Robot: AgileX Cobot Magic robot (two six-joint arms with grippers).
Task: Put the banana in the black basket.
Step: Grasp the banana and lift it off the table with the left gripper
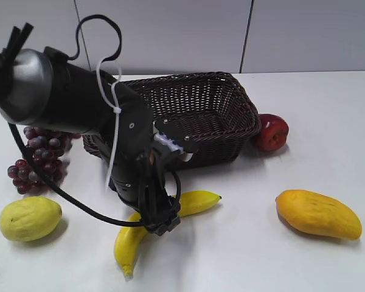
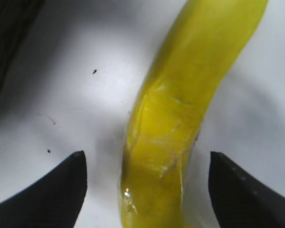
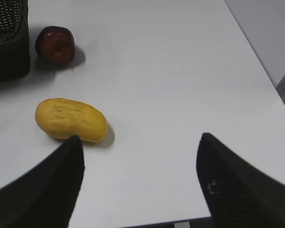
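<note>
White table (image 1: 328, 121): banana (image 1: 194, 202) lies near of the black basket (image 1: 201, 106). Your left gripper (image 2: 147, 161) straddles it, jaws open; right gripper (image 3: 140, 156) open, idle. Banana's curved, so off-centre closing may roll it out.

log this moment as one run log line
phase: pre-grasp | left end effector: open, straddling banana | banana: on table | black basket: no banana | right end effector: open, idle

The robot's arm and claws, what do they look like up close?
The left arm is a thick black tube with a shiny silver-grey joint. A black cable loops along it, bundled with white plastic ties. Its left gripper ends in two dark, pointed, wedge-shaped fingers. The right gripper has the same black, tapering fingers with a faintly textured surface.
</note>
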